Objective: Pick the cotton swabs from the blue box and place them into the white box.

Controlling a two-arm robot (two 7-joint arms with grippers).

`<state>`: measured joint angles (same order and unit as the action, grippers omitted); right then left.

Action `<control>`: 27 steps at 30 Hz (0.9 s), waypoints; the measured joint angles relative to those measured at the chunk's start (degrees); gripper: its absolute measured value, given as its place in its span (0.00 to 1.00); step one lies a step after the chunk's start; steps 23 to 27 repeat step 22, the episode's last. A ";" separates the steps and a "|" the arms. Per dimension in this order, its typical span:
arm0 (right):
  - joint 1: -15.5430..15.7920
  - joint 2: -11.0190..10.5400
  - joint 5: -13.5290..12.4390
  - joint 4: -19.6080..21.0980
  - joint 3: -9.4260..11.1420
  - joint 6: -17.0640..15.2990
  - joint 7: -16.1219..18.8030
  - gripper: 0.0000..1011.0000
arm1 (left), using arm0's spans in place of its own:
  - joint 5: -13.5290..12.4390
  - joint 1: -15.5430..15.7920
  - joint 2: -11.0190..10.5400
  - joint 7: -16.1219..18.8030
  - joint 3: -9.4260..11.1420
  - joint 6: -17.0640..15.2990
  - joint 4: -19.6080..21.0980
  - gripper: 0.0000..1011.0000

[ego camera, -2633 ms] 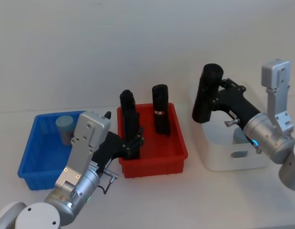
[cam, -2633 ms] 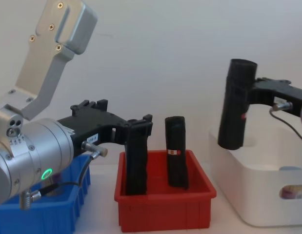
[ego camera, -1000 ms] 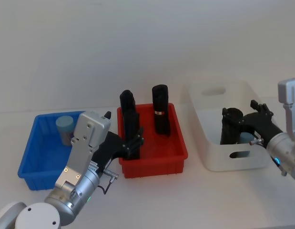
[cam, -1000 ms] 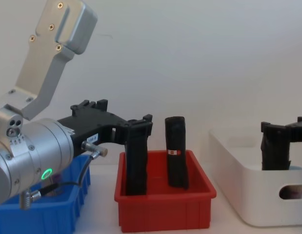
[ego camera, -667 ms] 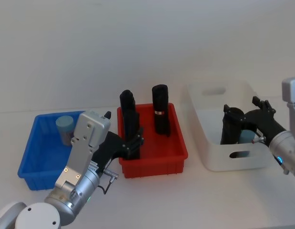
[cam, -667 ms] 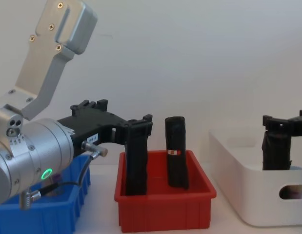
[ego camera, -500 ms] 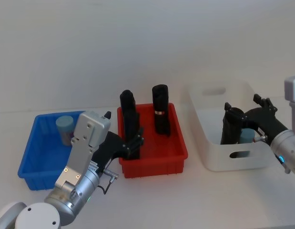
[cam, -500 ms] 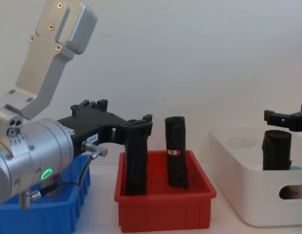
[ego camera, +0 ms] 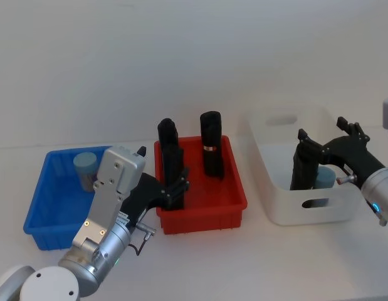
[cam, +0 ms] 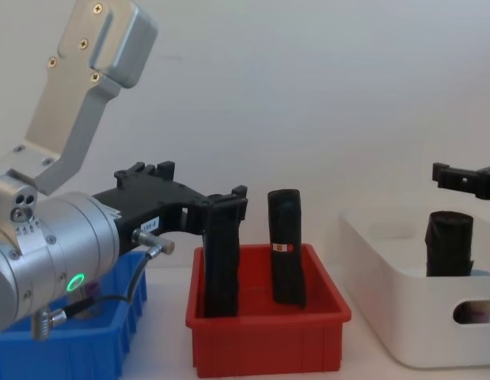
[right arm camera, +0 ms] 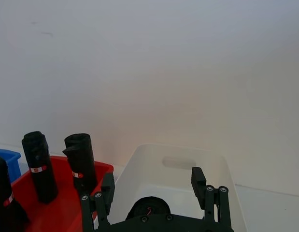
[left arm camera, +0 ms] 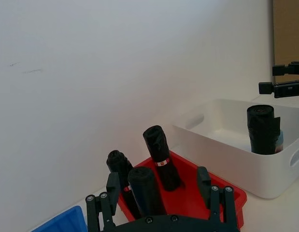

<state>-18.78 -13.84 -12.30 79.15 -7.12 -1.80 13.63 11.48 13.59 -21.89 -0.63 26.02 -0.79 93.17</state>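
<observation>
A swab jar (ego camera: 86, 167) sits in the far corner of the blue box (ego camera: 44, 221), another (ego camera: 325, 178) in the white box (ego camera: 275, 207) beside a black roll (ego camera: 303, 168). The right hand (ego camera: 328, 148) hangs open and empty above that roll. The roll may topple onto the jar if a finger clips it. The left hand (ego camera: 175, 188) hovers open over the red bin (ego camera: 234, 204), well right of the blue-box jar.

Head high, chest low, wrists forward
</observation>
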 joint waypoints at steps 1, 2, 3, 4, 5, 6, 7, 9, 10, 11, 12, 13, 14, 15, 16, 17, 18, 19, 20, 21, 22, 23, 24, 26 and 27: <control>0.05 -0.02 -0.02 0.09 0.02 0.02 0.02 0.99 | 0.00 0.00 0.00 0.00 0.00 0.00 0.00 0.99; 0.11 -0.05 -0.04 0.24 0.04 0.05 0.04 0.99 | 0.00 0.00 0.00 0.00 0.00 0.00 0.00 0.99; 0.15 -0.06 -0.06 0.34 0.06 0.07 0.05 0.99 | 0.00 0.00 0.00 0.00 0.00 0.00 0.00 0.99; 0.19 -0.07 -0.07 0.40 0.07 0.08 0.06 0.99 | 0.00 0.00 0.00 0.00 0.00 0.00 0.00 0.99; 0.24 -0.10 -0.08 0.52 0.09 0.11 0.09 0.99 | 0.00 0.00 0.00 0.00 0.00 0.00 0.00 0.99; 0.26 -0.11 -0.09 0.59 0.10 0.12 0.09 0.99 | 0.00 0.00 0.00 0.00 0.00 0.00 0.00 0.99; 0.28 -0.12 -0.10 0.64 0.11 0.13 0.10 0.99 | 0.00 0.00 0.00 0.00 0.00 0.00 0.00 0.99; 0.34 -0.15 -0.12 0.78 0.12 0.16 0.11 0.99 | 0.00 0.00 0.00 0.00 0.00 0.00 0.00 0.99; 0.36 -0.17 -0.12 0.82 0.13 0.17 0.11 0.99 | 0.00 0.00 0.00 0.00 0.00 0.00 0.00 0.99; 0.38 -0.18 -0.13 0.85 0.13 0.17 0.12 0.99 | 0.00 0.00 0.00 0.00 0.00 0.00 0.00 0.99; 0.41 -0.19 -0.14 0.91 0.14 0.18 0.13 0.99 | 0.00 0.00 0.00 0.00 0.00 0.00 0.00 0.99; 0.43 -0.20 -0.15 0.97 0.15 0.19 0.14 0.99 | 0.00 0.00 0.00 0.00 0.00 0.00 0.00 0.99; 0.43 -0.20 -0.15 0.97 0.15 0.19 0.14 0.99 | 0.00 0.00 0.00 0.00 0.00 0.00 0.00 0.99; 0.45 -0.20 -0.16 1.03 0.16 0.20 0.15 0.99 | 0.00 0.00 0.00 0.00 0.00 0.00 0.00 0.99; 0.47 -0.21 -0.16 1.06 0.16 0.20 0.15 0.99 | 0.00 0.00 0.00 0.00 0.00 0.00 0.00 0.99; 0.48 -0.21 -0.17 1.08 0.17 0.21 0.16 0.99 | 0.00 0.00 0.00 0.00 0.00 0.00 0.00 0.99; 0.49 -0.22 -0.18 1.11 0.17 0.21 0.17 0.99 | 0.00 0.00 0.00 0.00 0.00 0.00 0.00 0.99; 0.50 -0.22 -0.19 1.14 0.18 0.22 0.17 0.99 | 0.00 0.00 0.00 0.00 0.00 0.00 0.00 0.99; 0.51 -0.22 -0.20 1.15 0.18 0.22 0.18 0.99 | 0.00 0.00 0.00 0.00 0.00 0.00 0.00 0.99; 0.52 -0.23 -0.21 1.19 0.19 0.23 0.19 0.99 | 0.00 0.00 0.00 0.00 0.00 0.00 0.00 0.99; 0.53 -0.24 -0.21 1.20 0.20 0.24 0.19 0.99 | 0.00 0.00 0.00 0.00 0.00 0.00 0.00 0.99; 0.53 -0.24 -0.21 1.20 0.20 0.24 0.19 0.99 | 0.00 0.00 0.00 0.00 0.00 0.00 0.00 0.99; 0.53 -0.24 -0.21 1.20 0.20 0.24 0.19 0.99 | 0.00 0.00 0.00 0.00 0.00 0.00 0.00 0.99; 0.53 -0.24 -0.21 1.20 0.20 0.24 0.19 0.99 | 0.00 0.00 0.00 0.00 0.00 0.00 0.00 0.99; 0.53 -0.24 -0.21 1.20 0.20 0.24 0.19 0.99 | 0.00 0.00 0.00 0.00 0.00 0.00 0.00 0.99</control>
